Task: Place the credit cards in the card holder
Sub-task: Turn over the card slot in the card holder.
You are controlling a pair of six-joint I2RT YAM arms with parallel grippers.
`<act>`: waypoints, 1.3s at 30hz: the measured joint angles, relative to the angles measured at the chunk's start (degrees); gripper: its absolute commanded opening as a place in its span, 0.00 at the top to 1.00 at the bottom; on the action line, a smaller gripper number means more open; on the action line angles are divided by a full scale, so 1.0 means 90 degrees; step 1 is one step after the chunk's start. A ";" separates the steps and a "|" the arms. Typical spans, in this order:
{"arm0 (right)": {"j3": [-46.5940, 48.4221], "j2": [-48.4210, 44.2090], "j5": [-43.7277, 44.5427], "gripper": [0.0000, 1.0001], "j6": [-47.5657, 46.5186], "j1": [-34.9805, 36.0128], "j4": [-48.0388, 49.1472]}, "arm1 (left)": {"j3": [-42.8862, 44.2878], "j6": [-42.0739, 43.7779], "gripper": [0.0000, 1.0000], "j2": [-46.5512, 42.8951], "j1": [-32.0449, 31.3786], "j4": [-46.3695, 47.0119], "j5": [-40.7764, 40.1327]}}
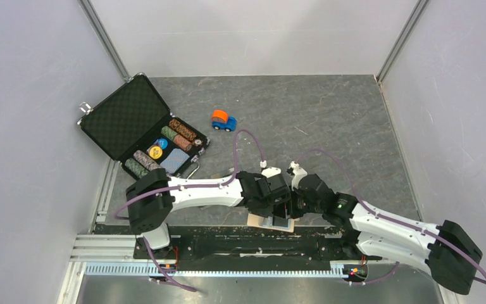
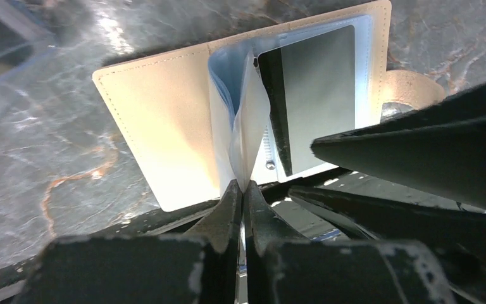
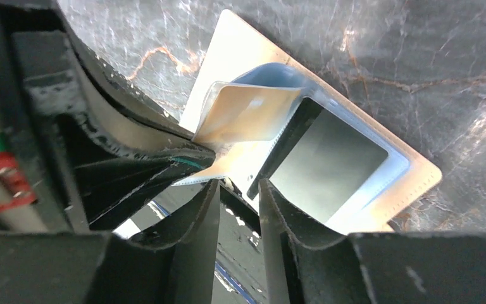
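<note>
The beige card holder (image 2: 158, 120) lies open at the table's near edge (image 1: 256, 220), its clear inner sleeves fanned up. My left gripper (image 2: 242, 185) is shut on the bottom edge of one raised sleeve. In the right wrist view that sleeve holds a gold credit card (image 3: 247, 114). A dark grey card with a black stripe (image 2: 319, 95) sits in the sleeve on the holder's right half (image 3: 329, 164). My right gripper (image 3: 240, 185) stands open just short of the holder's near edge, nothing between its fingers. Both grippers meet over the holder (image 1: 277, 201) (image 1: 294, 204).
An open black chip briefcase (image 1: 142, 123) with poker chips and a blue deck stands at the back left. A small orange and blue toy car (image 1: 223, 120) sits behind the arms. A clear box corner (image 2: 6, 38) lies left of the holder. A metal rail (image 1: 228, 237) runs along the near edge.
</note>
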 measured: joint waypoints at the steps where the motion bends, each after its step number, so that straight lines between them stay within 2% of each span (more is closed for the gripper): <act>1: 0.0049 -0.0087 0.0070 0.65 -0.0015 0.0000 -0.0034 | 0.0058 0.0015 0.92 0.0000 0.0012 -0.0129 -0.0061; 5: 0.0124 -0.0223 0.0279 0.62 -0.0075 -0.0002 -0.0165 | 0.0277 0.0112 0.48 0.0017 0.0051 -0.0410 -0.0124; 8: 0.0138 -0.0223 0.0398 0.62 -0.0138 -0.0002 -0.0372 | 0.0498 0.0185 0.35 0.0182 0.0056 -0.0532 -0.0097; 13: 0.0143 -0.0248 0.0600 0.61 -0.0226 -0.0044 -0.0811 | 0.0702 0.0219 0.33 0.0595 0.0075 -0.0697 -0.0053; 20: 0.0143 -0.0488 0.0746 0.60 -0.0296 -0.0165 -0.1190 | 0.1059 0.0291 0.25 0.0840 0.0061 -0.0996 -0.0075; 22: 0.0143 -0.0517 0.0763 0.60 -0.0318 -0.0192 -0.1268 | 0.1200 0.0311 0.25 0.0933 0.0058 -0.1161 -0.0107; 26: 0.0143 -0.0520 0.0760 0.60 -0.0362 -0.0206 -0.1343 | 0.1292 0.0362 0.34 0.1013 0.0017 -0.1277 -0.0102; 29: 0.0143 -0.0563 0.0746 0.60 -0.0384 -0.0260 -0.1358 | 0.1292 0.0396 0.36 0.1010 -0.0039 -0.1224 -0.0053; 39: 0.0126 -0.0981 0.0486 0.59 -0.0444 -0.0845 -0.1554 | 0.0855 0.0386 0.29 0.0746 -0.0027 -0.0357 0.0457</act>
